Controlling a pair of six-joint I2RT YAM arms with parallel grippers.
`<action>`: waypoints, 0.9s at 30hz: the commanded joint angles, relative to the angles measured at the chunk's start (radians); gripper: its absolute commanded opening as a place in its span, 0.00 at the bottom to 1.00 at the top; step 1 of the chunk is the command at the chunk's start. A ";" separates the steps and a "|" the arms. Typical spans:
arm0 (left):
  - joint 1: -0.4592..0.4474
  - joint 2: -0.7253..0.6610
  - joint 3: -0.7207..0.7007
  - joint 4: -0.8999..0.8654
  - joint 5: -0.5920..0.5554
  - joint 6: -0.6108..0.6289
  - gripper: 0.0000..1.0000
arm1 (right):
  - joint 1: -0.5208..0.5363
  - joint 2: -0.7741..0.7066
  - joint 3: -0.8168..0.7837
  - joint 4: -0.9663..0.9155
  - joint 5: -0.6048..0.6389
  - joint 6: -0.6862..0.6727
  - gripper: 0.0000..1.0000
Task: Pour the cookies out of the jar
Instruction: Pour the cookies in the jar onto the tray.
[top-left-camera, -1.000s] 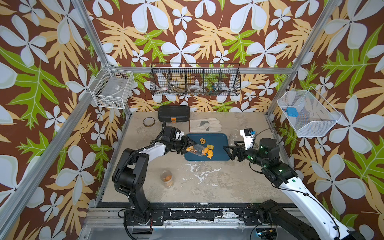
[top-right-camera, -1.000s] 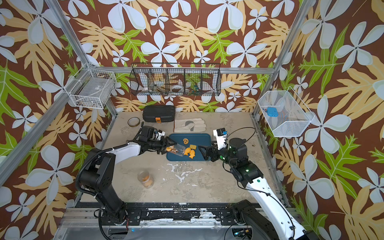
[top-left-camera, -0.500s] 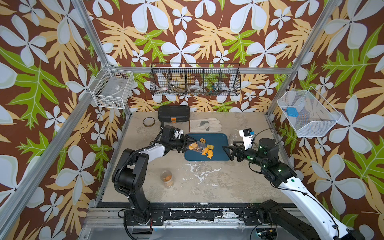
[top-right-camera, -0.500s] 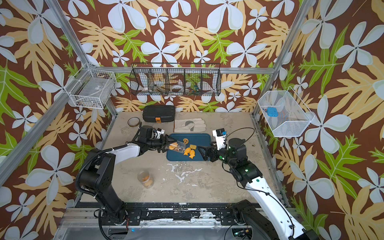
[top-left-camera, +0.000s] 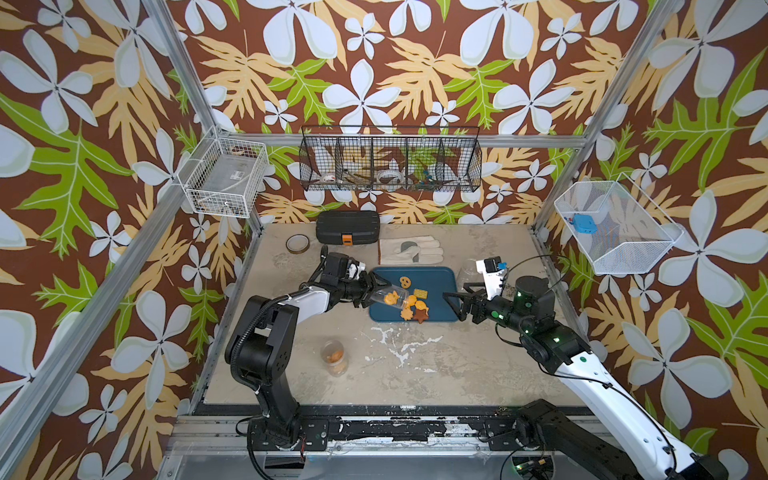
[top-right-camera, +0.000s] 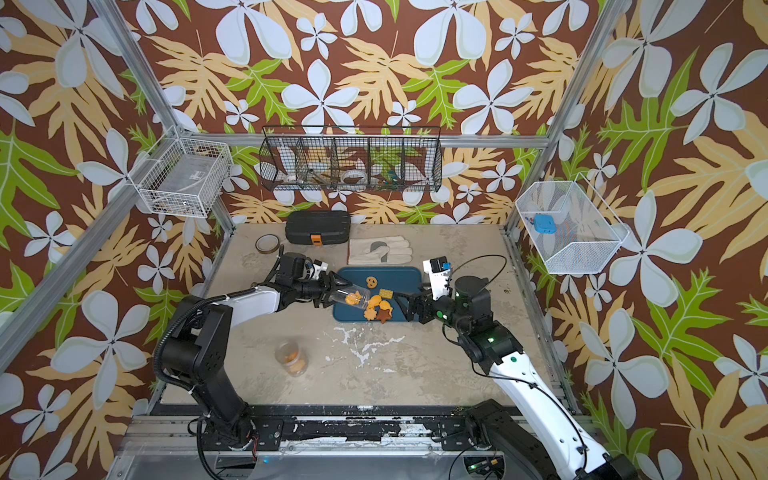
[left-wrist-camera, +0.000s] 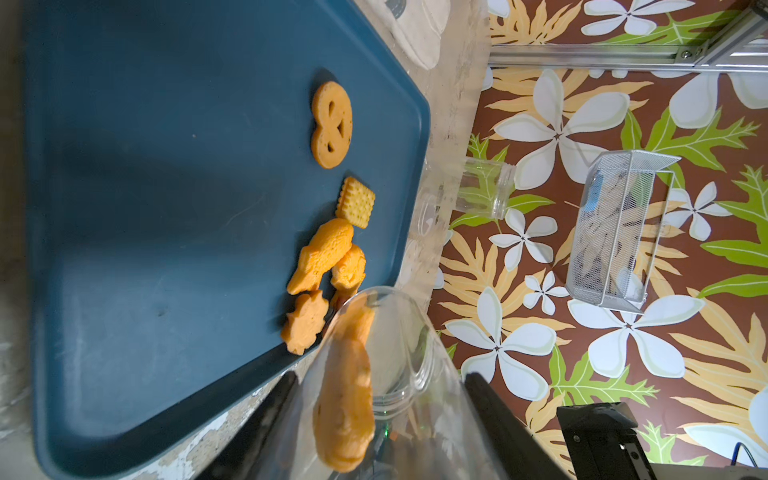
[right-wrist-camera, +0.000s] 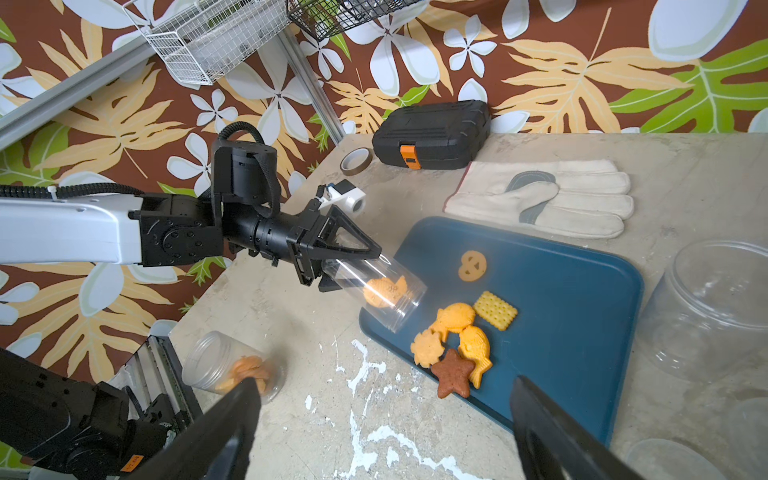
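Observation:
My left gripper (top-left-camera: 376, 291) (right-wrist-camera: 349, 266) is shut on a clear jar (top-left-camera: 388, 297) (top-right-camera: 352, 297) (right-wrist-camera: 374, 291), which lies tipped with its mouth over the left edge of the blue tray (top-left-camera: 440, 286) (right-wrist-camera: 561, 311). One orange fish cookie (left-wrist-camera: 345, 399) is still inside the jar. Several cookies (top-left-camera: 415, 309) (right-wrist-camera: 453, 345) lie on the tray: a pretzel, a square cracker, two fish, a flower shape and a brown star. At the tray's right edge my right gripper (top-left-camera: 453, 306) (right-wrist-camera: 386, 386) is open, with nothing between its fingers.
A second jar with cookies (top-left-camera: 333, 357) (right-wrist-camera: 232, 365) stands at the front left. An empty clear jar (top-left-camera: 467, 270) (right-wrist-camera: 715, 307) sits right of the tray. Behind the tray are a work glove (top-left-camera: 409, 251), a black case (top-left-camera: 347, 226) and a tape roll (top-left-camera: 297, 243).
The left gripper has held the tipped jar in about the same place. The right arm has barely moved.

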 joint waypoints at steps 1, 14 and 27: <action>0.004 0.002 0.003 -0.013 0.010 0.034 0.60 | 0.001 0.000 -0.001 0.024 0.000 -0.002 0.93; 0.005 -0.006 -0.004 -0.018 0.025 0.051 0.60 | 0.012 0.014 -0.012 0.043 -0.004 0.011 0.94; 0.007 0.002 0.033 -0.103 -0.011 0.108 0.60 | 0.016 0.012 -0.011 0.041 -0.001 0.005 0.94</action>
